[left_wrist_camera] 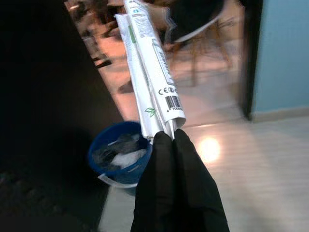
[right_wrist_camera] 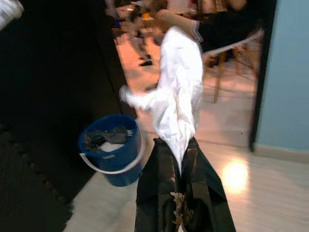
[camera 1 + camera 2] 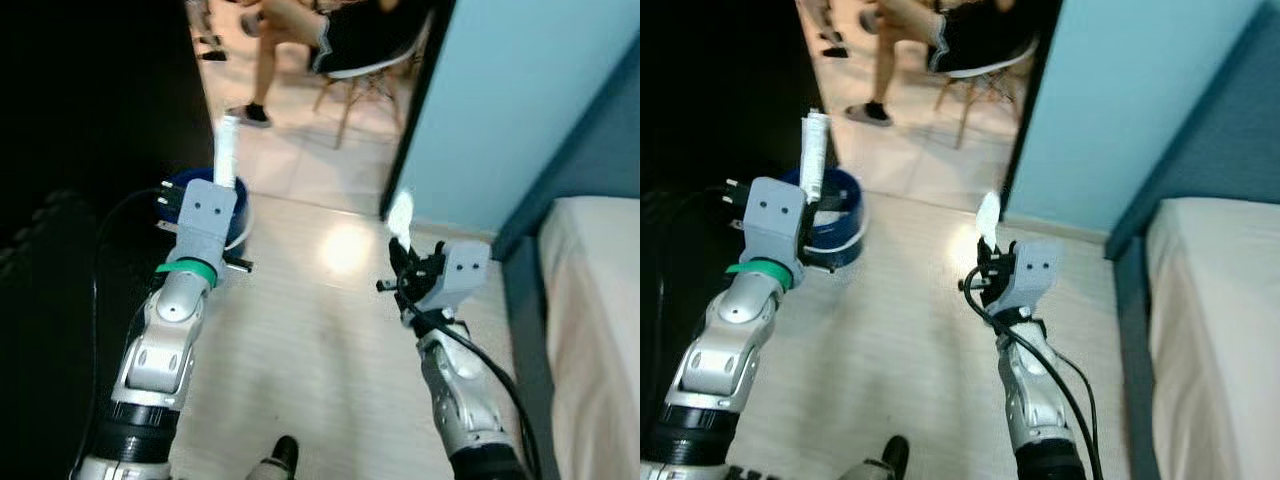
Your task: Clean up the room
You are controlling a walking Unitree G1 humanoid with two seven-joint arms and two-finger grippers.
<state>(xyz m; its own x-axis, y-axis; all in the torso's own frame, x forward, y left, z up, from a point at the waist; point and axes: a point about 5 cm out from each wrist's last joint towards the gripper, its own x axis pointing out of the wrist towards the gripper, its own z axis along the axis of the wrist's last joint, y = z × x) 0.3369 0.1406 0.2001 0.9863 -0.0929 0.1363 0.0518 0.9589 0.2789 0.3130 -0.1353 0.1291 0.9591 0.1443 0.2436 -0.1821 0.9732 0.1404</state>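
My left gripper (image 1: 169,137) is shut on a flattened white tube with green print and a barcode (image 1: 152,67), held upright above a blue bucket (image 3: 238,215). The tube (image 3: 228,150) sticks up from the gripper over the bucket's rim. The bucket (image 1: 118,154) has a white handle and holds crumpled grey and white rubbish. My right gripper (image 2: 178,147) is shut on a crumpled white tissue (image 2: 178,92), raised over the pale floor to the right of the bucket (image 2: 111,154). The tissue (image 3: 400,215) pokes up from the right fingers.
A person sits on a white chair with wooden legs (image 3: 365,75) beyond the doorway. A light blue wall (image 3: 510,100) stands to the right, with a bed (image 3: 600,330) at the far right. A dark wall or cabinet (image 3: 90,120) lines the left side.
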